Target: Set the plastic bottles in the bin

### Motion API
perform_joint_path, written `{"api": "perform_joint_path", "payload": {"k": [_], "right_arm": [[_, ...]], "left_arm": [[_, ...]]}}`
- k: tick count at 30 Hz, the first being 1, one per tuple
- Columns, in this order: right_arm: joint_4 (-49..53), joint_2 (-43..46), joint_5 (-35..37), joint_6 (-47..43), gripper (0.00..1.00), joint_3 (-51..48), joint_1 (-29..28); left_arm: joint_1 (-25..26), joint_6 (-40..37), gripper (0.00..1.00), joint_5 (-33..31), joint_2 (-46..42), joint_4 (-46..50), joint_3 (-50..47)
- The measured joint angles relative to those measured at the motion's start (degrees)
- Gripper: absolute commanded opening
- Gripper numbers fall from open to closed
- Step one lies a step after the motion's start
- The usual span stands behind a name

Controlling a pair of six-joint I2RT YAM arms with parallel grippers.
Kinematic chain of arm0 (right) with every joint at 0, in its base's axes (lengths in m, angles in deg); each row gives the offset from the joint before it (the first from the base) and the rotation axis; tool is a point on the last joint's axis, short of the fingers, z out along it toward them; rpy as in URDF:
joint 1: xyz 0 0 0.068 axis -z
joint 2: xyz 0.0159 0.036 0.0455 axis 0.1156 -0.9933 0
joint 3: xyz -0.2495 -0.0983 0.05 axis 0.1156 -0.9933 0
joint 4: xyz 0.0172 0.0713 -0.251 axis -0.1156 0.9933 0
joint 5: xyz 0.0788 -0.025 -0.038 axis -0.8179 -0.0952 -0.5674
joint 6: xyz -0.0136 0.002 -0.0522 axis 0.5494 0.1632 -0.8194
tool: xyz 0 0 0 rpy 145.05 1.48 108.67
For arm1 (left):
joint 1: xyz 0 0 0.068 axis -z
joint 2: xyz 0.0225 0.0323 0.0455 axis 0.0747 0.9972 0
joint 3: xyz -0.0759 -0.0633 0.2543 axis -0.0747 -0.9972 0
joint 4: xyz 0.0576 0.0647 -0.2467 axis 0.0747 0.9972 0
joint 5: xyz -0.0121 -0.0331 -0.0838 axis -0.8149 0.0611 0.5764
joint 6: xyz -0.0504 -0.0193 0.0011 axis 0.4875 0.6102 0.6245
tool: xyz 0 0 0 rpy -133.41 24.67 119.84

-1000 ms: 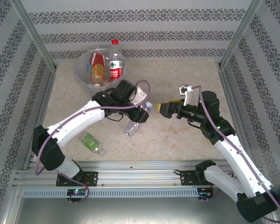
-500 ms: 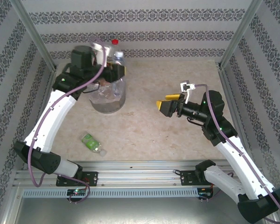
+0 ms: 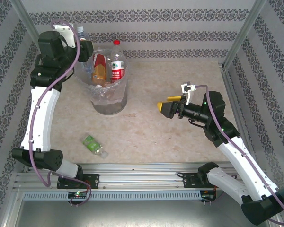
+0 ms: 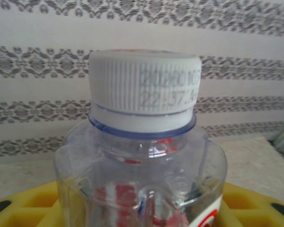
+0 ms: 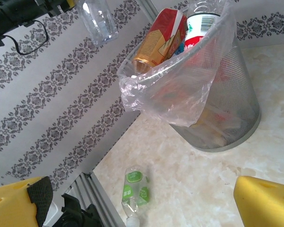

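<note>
Plastic bottle (image 4: 142, 156), clear with a white cap, pinched between the left gripper's (image 3: 86, 45) yellow fingers (image 4: 23, 203), just left of the bin (image 3: 110, 101) rim. Green-labelled bottle (image 3: 93, 145) flat on the table (image 3: 180, 75), well clear of that gripper. Bagged bin holding a red-labelled, red-capped bottle (image 3: 98, 61) and an orange one (image 3: 99, 74). Right gripper (image 3: 166, 106) gaping wide, empty, well right of the bin.

Bright, even, diffuse light, faint shadows, soft blur on the near yellow fingers (image 5: 265, 203).
</note>
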Motion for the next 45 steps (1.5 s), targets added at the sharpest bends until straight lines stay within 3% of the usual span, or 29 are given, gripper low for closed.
{"api": "perform_joint_path", "payload": {"k": [12, 24, 37, 40, 45], "right_arm": [[1.57, -0.79, 1.01, -0.92, 0.98, 0.94, 0.00], [3.02, -1.14, 1.66, -1.53, 0.98, 1.11, -0.35], [2.97, -1.92, 1.66, -1.53, 0.98, 1.11, -0.35], [2.99, -1.88, 1.68, -1.53, 0.98, 1.11, -0.35], [2.99, -1.81, 1.70, -1.55, 0.98, 1.11, -0.35]], "left_arm": [[-2.12, -2.21, 0.54, -4.50, 7.76, -0.02, 0.33], [-2.21, -2.54, 0.57, -4.90, 11.43, 0.48, 0.15], [-2.21, -1.97, 0.58, -4.42, 13.70, 9.31, 4.15], [-2.21, -1.66, 0.61, -4.44, 14.93, 11.85, 5.79], [-2.21, -1.16, 0.75, -4.22, 16.55, 14.21, 6.80]]}}
